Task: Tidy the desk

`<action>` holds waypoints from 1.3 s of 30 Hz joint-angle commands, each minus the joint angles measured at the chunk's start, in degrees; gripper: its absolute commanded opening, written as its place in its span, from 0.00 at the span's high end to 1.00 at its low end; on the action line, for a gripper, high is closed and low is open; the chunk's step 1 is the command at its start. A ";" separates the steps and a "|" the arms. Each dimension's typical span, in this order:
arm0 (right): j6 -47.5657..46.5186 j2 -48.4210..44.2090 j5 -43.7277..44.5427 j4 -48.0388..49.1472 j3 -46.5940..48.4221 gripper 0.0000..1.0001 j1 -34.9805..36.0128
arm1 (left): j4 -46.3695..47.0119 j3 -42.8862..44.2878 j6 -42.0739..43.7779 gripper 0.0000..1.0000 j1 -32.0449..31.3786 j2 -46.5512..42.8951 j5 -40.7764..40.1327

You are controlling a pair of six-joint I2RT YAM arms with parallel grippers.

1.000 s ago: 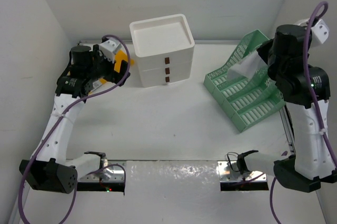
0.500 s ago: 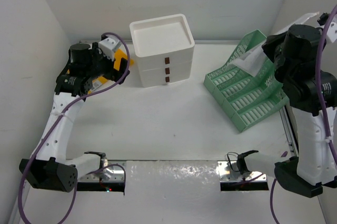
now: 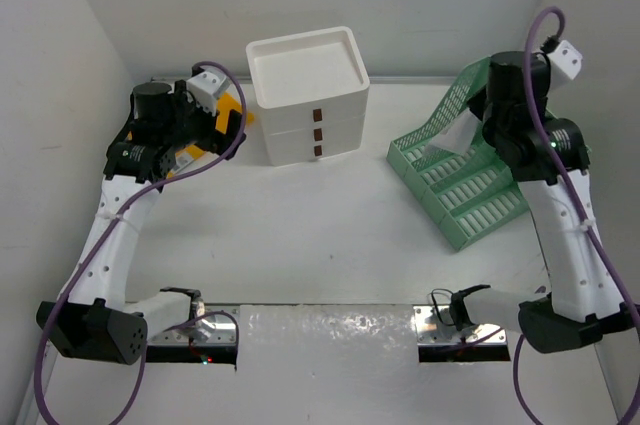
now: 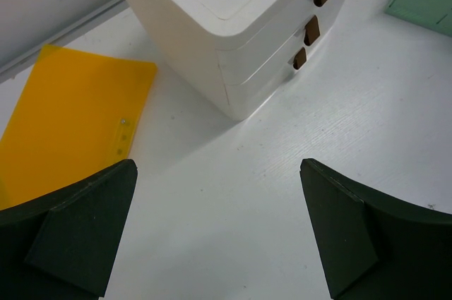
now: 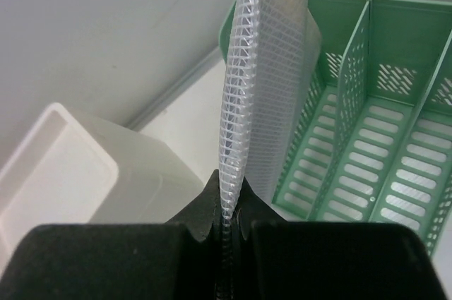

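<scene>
The desk [image 3: 300, 235] is a white tabletop. Over the green mesh file rack [image 3: 470, 185] at the right, my right gripper [image 3: 484, 115] is shut on the edge of a clear mesh pouch [image 3: 462, 133]. In the right wrist view the pouch [image 5: 261, 81] stands on edge from the closed jaws [image 5: 227, 198], its far end over the rack's leftmost slot [image 5: 318, 152]. My left gripper [image 4: 217, 166] hangs open above bare desk, between a yellow folder [image 4: 70, 116] lying flat and the white three-drawer unit [image 4: 233, 25].
The drawer unit [image 3: 305, 75] stands at the back centre against the wall. The yellow folder [image 3: 233, 107] lies in the back left corner, partly under the left arm. White walls close in the left, back and right. Metal rails run along the near edge [image 3: 330, 320].
The right arm has swung left and down, carrying the clear pouch over the rack's left end. The left arm has not moved.
</scene>
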 commanded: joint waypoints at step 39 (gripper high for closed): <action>6.08 15.85 -7.03 -0.43 -4.03 0.84 -13.70 | -0.80 -0.14 4.02 0.00 -0.17 -1.31 -1.04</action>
